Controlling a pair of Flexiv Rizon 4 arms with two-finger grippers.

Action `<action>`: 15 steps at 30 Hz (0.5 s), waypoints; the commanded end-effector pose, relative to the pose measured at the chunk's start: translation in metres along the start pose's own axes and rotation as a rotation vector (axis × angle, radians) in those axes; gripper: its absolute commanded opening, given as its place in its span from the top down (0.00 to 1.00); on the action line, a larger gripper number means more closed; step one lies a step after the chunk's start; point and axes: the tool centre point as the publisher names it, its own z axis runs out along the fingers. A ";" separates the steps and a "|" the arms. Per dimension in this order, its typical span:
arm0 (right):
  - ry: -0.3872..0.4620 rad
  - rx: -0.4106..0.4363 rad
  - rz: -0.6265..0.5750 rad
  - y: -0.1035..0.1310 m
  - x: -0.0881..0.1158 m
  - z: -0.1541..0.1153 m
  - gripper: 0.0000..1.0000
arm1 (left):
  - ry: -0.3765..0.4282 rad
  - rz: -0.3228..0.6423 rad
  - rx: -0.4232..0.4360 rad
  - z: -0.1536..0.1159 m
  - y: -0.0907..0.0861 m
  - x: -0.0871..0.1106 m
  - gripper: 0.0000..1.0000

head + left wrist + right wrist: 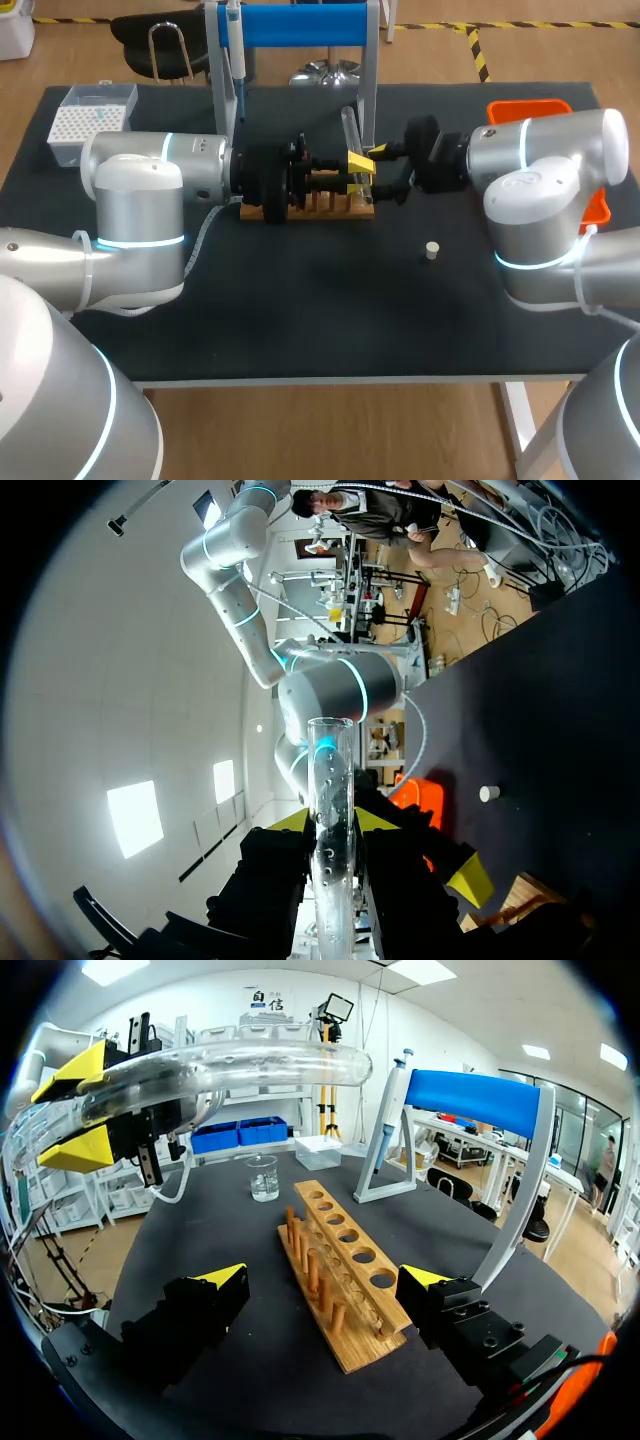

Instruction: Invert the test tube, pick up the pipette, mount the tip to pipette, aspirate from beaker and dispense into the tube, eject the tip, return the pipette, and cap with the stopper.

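1. White pipette-tip box (90, 120): at 10 o'clock on the black desk (300, 320).
2. White-and-blue pipette (235, 50): hangs on the blue-topped grey stand (300, 22), at 12 o'clock from the rack.
3. Wooden test-tube rack with a row of holes (310, 207): lies mid-desk. In the right wrist view a small clear glass beaker (263, 1177) stands beyond its far end.
4. Left end effector (330, 825): both yellow-tipped fingers are clamped against the clear glass test tube (330, 770) from two sides. The tube is held in the air above the rack's right end, its open mouth pointing away from the fingers.
5. Right end effector (325, 1278): fingers spread wide and holding nothing. It sits just beside the left one, with the rack ahead of it.
6. Small white stopper (431, 250): stands alone on the desk at 4 o'clock from the rack, well apart.
7. Orange plastic tray (528, 106): at 2 o'clock, partly hidden by the right arm.
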 end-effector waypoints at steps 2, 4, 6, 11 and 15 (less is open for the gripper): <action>-0.003 -0.004 0.000 -0.001 0.001 0.000 0.00 | 0.022 -0.025 0.023 -0.002 0.001 -0.009 1.00; -0.003 -0.004 0.000 -0.001 0.001 0.000 0.00 | 0.059 -0.189 0.006 -0.007 0.002 -0.019 1.00; -0.003 -0.004 0.000 -0.001 0.001 0.000 0.00 | 0.077 -0.301 0.028 -0.010 0.001 -0.028 1.00; -0.003 -0.004 0.000 -0.001 0.001 0.000 0.00 | 0.030 -0.685 0.059 -0.014 -0.006 -0.048 1.00; -0.003 -0.004 0.000 -0.001 0.001 0.000 0.00 | 0.019 -0.705 0.044 -0.016 -0.006 -0.053 1.00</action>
